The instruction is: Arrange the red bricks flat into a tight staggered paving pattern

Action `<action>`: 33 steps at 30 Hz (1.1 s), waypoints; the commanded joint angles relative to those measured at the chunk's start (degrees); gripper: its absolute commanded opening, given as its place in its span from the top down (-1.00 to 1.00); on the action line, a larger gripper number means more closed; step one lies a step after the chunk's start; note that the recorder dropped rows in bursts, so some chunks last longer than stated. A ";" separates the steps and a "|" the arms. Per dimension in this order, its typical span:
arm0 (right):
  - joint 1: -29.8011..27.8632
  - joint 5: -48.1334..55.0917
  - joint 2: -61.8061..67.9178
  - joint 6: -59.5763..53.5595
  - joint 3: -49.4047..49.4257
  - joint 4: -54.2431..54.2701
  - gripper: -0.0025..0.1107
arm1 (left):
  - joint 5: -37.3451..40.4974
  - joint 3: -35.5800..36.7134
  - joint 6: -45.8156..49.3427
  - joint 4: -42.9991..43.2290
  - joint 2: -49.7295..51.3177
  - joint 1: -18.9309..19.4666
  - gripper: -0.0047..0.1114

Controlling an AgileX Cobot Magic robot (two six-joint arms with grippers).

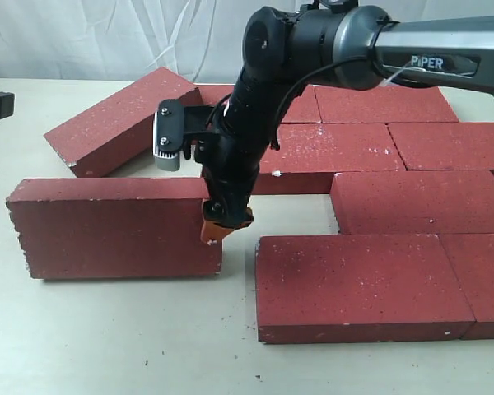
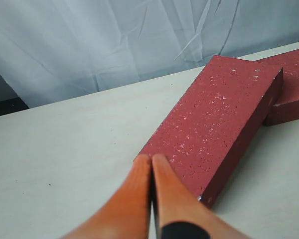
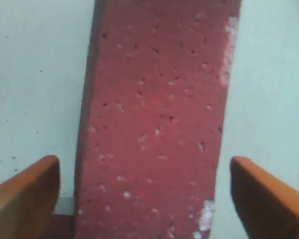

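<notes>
Table (image 1: 107,346) of pale colour carries the red bricks (image 1: 420,202). Nearest to the exterior camera, at the right, a front brick (image 1: 362,284) lies flat. One more brick (image 1: 490,284) sits tight against its right end, at the edge of the picture.

Left of them, after a strip of bare table, a standing brick (image 1: 107,239) rests on its long edge, with the broad face towards the camera. The right gripper (image 1: 226,224) points down at the right end of this brick. In the right wrist view its fingers (image 3: 25,196) are apart, one on each side of the narrow upper face. Pale table is visible between each finger and the brick, so they do not clamp it.

Behind, the other bricks lie flat in staggered rows, close together, up to the white cloth (image 1: 107,41).

At the far left a tilted brick (image 1: 119,123) leans with its far end raised on another flat one. The left gripper (image 2: 151,162) is well above the table, outside the exterior view. It does not touch the tilted brick. Its orange fingers are pressed together with nothing between them.
</notes>
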 commanded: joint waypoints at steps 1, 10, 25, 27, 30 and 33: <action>-0.12 -3.63 -1.81 5.86 0.00 -2.83 -0.88 | -0.75 0.39 -0.39 -0.46 -0.46 0.27 0.92; -0.12 -7.57 -10.29 13.65 0.00 -4.52 -0.88 | -0.75 0.39 -0.39 -0.46 -0.46 0.27 0.92; 7.04 5.70 -12.81 21.65 0.11 11.42 0.88 | -0.75 0.39 -0.39 -0.46 -0.46 0.27 0.92; 9.70 10.45 -11.22 15.47 0.11 12.04 0.96 | -0.75 0.39 -0.39 -0.46 -0.46 0.27 0.92; 14.03 12.20 -8.38 8.29 0.11 9.43 0.97 | -0.75 0.39 -0.39 -0.46 -0.46 0.27 0.92; 17.05 9.73 -5.50 8.18 0.11 4.40 0.97 | -0.75 0.39 -0.39 -0.46 -0.46 0.27 0.92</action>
